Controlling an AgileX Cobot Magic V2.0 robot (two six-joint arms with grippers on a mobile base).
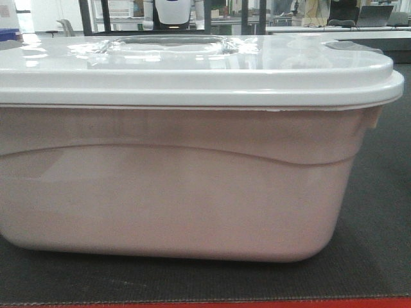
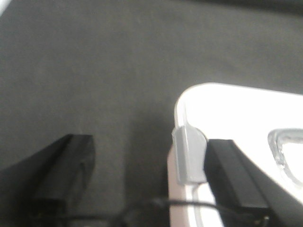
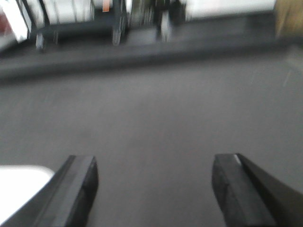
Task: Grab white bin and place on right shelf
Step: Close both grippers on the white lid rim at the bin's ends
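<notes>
The white bin (image 1: pixel 173 186), a pinkish-white tote with a wavy side ridge and a glossy white lid (image 1: pixel 192 64), fills the front view and stands on a dark mat. My left gripper (image 2: pixel 149 156) is open and straddles the bin's left end: its right finger (image 2: pixel 232 170) lies over the lid (image 2: pixel 236 113), beside a grey lid latch (image 2: pixel 189 153), and its left finger (image 2: pixel 66 165) is out over the mat. My right gripper (image 3: pixel 154 182) is open and empty above the mat, with a corner of the lid (image 3: pixel 19 179) at its left finger. The right shelf is out of view.
The dark mat (image 1: pixel 379 192) runs around the bin, with a red table edge (image 1: pixel 257 303) at the front. Dark frames and furniture (image 3: pixel 113 23) stand far behind in the blurred right wrist view.
</notes>
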